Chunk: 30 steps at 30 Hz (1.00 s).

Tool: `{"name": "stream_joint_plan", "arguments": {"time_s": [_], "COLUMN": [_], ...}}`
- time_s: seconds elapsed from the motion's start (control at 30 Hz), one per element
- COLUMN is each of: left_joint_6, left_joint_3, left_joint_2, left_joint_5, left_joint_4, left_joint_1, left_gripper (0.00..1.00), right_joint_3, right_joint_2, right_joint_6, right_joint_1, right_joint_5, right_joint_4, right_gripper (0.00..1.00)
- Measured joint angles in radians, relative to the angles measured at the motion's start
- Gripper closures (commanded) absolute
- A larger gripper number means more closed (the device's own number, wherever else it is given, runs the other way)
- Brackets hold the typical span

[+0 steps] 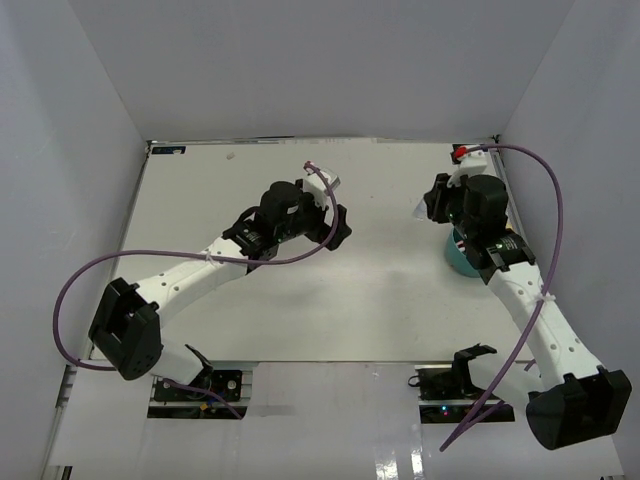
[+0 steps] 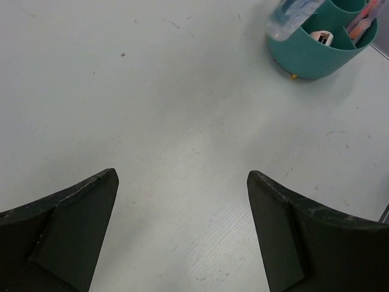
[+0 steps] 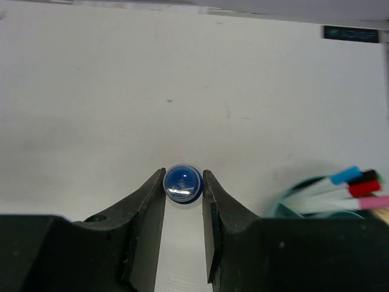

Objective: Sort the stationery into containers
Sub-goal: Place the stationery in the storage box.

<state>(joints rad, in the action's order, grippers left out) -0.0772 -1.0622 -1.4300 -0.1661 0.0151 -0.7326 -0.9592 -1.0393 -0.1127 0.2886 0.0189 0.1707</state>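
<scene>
Pens (image 3: 357,182) already standing in teal organiser (image 2: 304,61). Right gripper (image 3: 183,177) pinches blue-capped bottle (image 3: 183,185) near organiser, not yet dropped in. Left gripper (image 2: 182,231) spread wide, empty. Bottle likely last item.

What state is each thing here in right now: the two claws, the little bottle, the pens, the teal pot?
left gripper: open wide, holding nothing.
right gripper: shut on the bottle.
bottle: gripped by its blue cap.
pens: capped, inside the organiser.
organiser: upright, partly filled.
</scene>
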Motion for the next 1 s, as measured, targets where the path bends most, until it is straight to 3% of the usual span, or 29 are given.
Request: {"name": "stream_joint_plan", "arguments": {"time_s": [0.2, 0.43, 0.63, 1.0], "left_joint_6": [-0.071, -0.148, -0.152, -0.148], "left_joint_3": [-0.042, 0.038, 0.094, 0.106], "left_joint_2": [0.016, 0.112, 0.143, 0.145], "left_joint_5": [0.085, 0.143, 0.189, 0.212], "left_joint_4": [0.161, 0.253, 0.277, 0.277], "left_joint_1": [0.086, 0.36, 0.382, 0.379], "left_gripper": [0.02, 0.02, 0.02, 0.02], "right_joint_3": [0.0, 0.008, 0.021, 0.094], "right_joint_2": [0.071, 0.124, 0.128, 0.048], "right_joint_6": [0.082, 0.127, 0.13, 0.106], "right_joint_1": [-0.063, -0.138, -0.209, -0.3], "right_joint_5": [0.3, 0.46, 0.482, 0.369], "right_joint_4": [0.087, 0.127, 0.127, 0.097], "right_gripper": [0.92, 0.92, 0.92, 0.92]}}
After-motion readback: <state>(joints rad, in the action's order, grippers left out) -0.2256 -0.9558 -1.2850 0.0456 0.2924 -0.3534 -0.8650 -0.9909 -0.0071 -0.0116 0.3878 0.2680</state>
